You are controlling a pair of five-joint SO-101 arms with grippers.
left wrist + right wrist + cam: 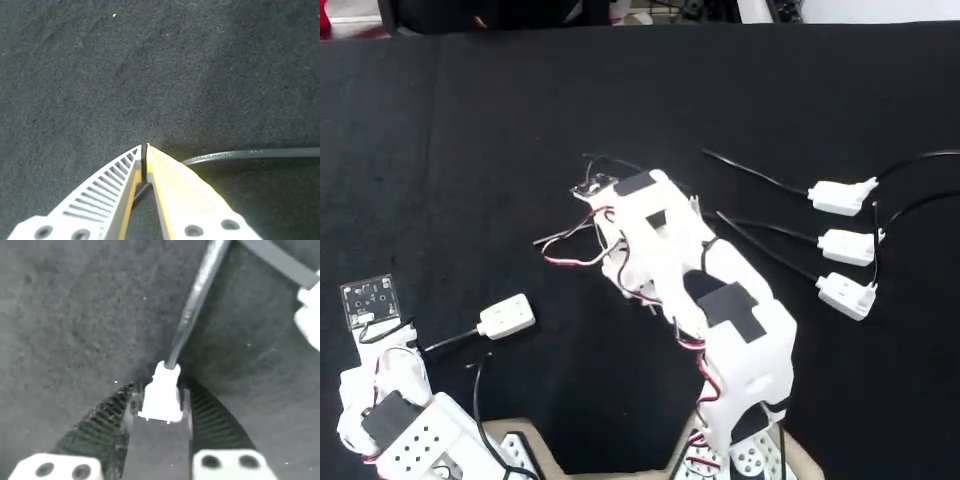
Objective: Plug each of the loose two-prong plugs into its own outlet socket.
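My right gripper (160, 389) is closing on a small white two-prong plug (161, 401), one finger on each side, and the plug's black cable (195, 305) leads away over the black cloth. In the high view the right arm (665, 245) reaches to the middle of the table. A white outlet socket (507, 316) lies at the front left with its black cable (450, 342) running toward the left arm (390, 410). My left gripper (145, 148) is shut, its tips together just above the cloth, and a black cable (250, 152) passes beside and under one finger.
Three more white sockets (840, 197) (847, 246) (845, 294) lie in a column at the right, each with black cables at both ends. The whole table is covered in black cloth (470, 150). A white block (311, 315) shows at the edge of the right wrist view.
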